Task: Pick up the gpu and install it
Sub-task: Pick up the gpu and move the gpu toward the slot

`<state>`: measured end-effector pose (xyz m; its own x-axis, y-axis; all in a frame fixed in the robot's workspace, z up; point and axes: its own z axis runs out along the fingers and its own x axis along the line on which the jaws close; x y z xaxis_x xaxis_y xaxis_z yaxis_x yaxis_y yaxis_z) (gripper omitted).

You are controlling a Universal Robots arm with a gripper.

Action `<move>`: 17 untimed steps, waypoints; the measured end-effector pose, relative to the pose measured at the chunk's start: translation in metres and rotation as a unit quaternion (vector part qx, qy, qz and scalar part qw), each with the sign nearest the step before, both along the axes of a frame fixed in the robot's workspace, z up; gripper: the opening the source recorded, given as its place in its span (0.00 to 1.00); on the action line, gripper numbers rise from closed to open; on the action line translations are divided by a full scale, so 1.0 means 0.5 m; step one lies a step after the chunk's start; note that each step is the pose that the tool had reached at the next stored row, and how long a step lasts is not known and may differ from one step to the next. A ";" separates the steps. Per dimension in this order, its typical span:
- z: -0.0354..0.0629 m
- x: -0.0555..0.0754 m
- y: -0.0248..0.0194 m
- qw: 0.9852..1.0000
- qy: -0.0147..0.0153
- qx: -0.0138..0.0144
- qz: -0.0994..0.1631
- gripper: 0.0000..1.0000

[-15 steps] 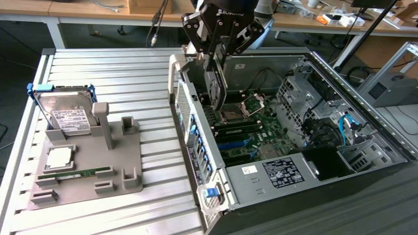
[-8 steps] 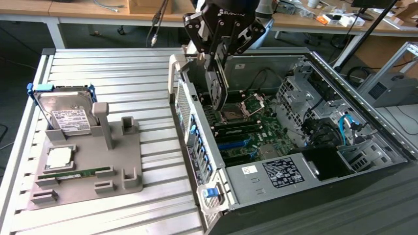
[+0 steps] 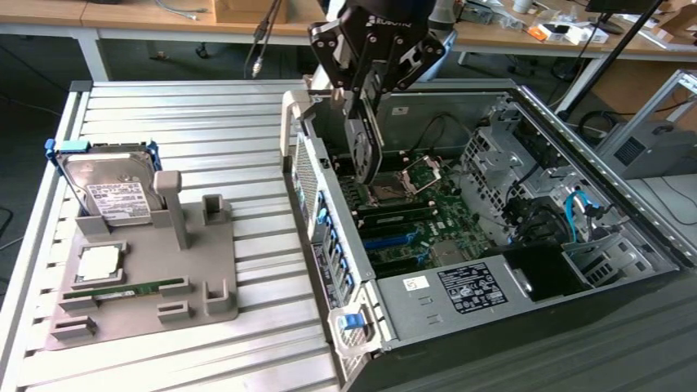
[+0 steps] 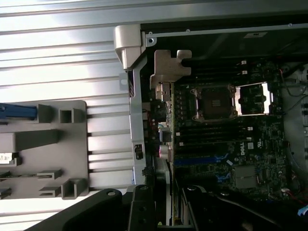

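The tool (image 4: 166, 204) grips the graphics card (image 4: 166, 173) edge-on, above the open computer case (image 4: 130, 48) over the motherboard (image 4: 231, 139). A grey tray (image 4: 43, 149) rests on the slatted surface (image 4: 57, 62).

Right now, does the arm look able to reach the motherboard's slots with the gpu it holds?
Probably yes: the case lies open, the gripper holds the gpu upright above the motherboard, and nothing visible lies between them.
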<state>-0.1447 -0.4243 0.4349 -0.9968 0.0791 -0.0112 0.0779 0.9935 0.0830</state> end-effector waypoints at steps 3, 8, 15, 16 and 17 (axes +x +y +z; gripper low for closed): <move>0.000 0.002 0.0000 1.000 0.000 0.000 0.000 0.27; 0.000 0.005 0.0000 1.000 0.000 0.000 0.000 0.27; 0.000 0.010 0.0000 1.000 0.000 0.000 0.000 0.27; 0.000 0.010 0.0000 1.000 0.000 0.000 0.000 0.27; -0.001 0.011 0.0000 1.000 0.000 0.000 0.000 0.27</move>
<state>-0.1393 -0.4243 0.4347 -0.9968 0.0791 -0.0112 0.0779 0.9935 0.0830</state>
